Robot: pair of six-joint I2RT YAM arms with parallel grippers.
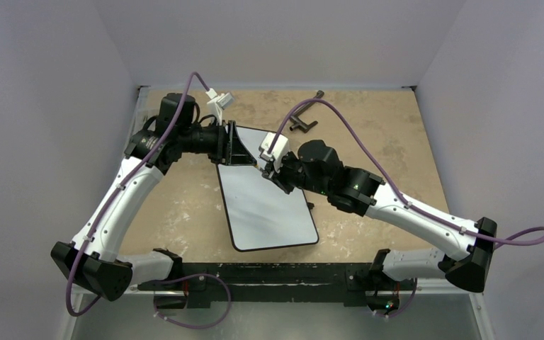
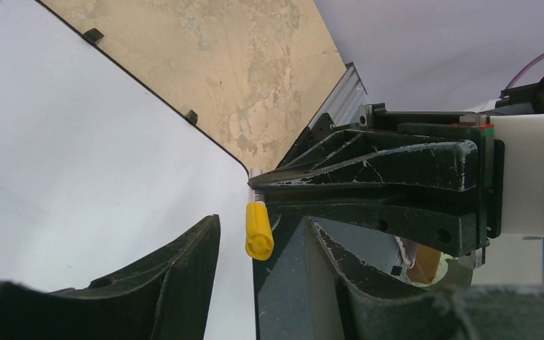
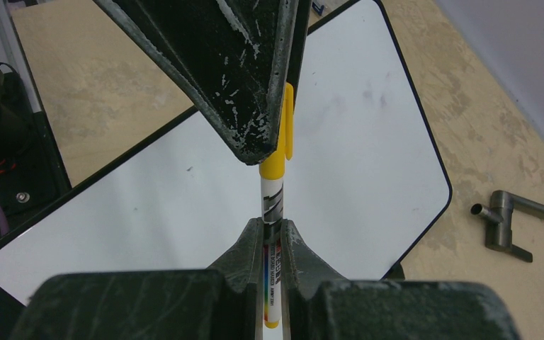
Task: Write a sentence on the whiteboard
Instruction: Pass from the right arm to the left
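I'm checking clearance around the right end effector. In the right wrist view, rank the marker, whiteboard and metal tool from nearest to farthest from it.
From the right end effector:
1. Marker: clamped between its fingers.
2. Whiteboard: lying beneath it, under the marker.
3. Metal tool: at the view's right, past the board's edge.

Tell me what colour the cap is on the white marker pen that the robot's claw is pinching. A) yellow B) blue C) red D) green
A: the white marker pen pinched in the right claw has a bright yellow plastic cap on its end.
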